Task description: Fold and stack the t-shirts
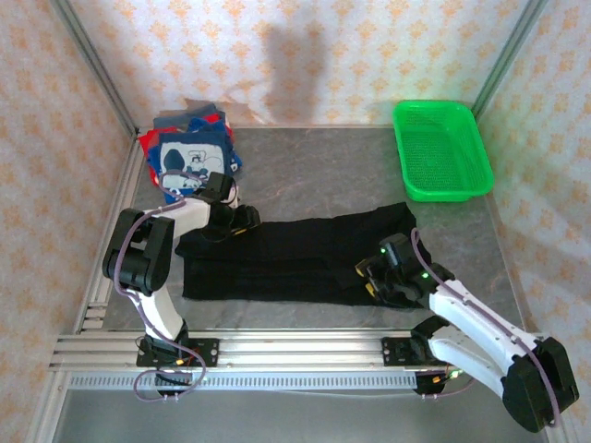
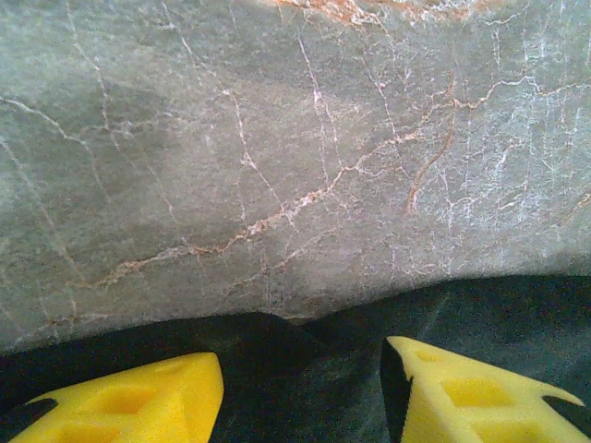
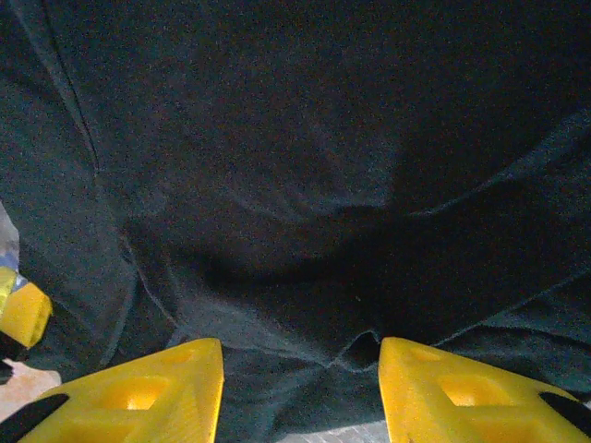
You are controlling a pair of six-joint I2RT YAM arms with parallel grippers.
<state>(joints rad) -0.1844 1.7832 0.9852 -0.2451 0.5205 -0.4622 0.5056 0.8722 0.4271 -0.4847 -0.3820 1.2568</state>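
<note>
A large black t-shirt (image 1: 295, 254) lies on the table folded into a long strip that runs left to right. My left gripper (image 1: 242, 221) sits low over its upper left edge. In the left wrist view the yellow fingers (image 2: 157, 392) stand apart with black cloth (image 2: 277, 355) flat between them, so the left gripper (image 2: 300, 374) is partly open. My right gripper (image 1: 369, 277) rests at the strip's lower right edge. It is also partly open (image 3: 300, 360), with the cloth's hem (image 3: 295, 138) lying between the fingertips. At the back left a navy t-shirt with a white print (image 1: 185, 159) tops a pile with red cloth (image 1: 148, 140) under it.
A bright green mesh basket (image 1: 441, 148) stands at the back right near the wall. Bare marble tabletop (image 1: 314, 175) stretches between the pile, the basket and the black shirt. An aluminium rail (image 1: 295, 355) runs along the near edge.
</note>
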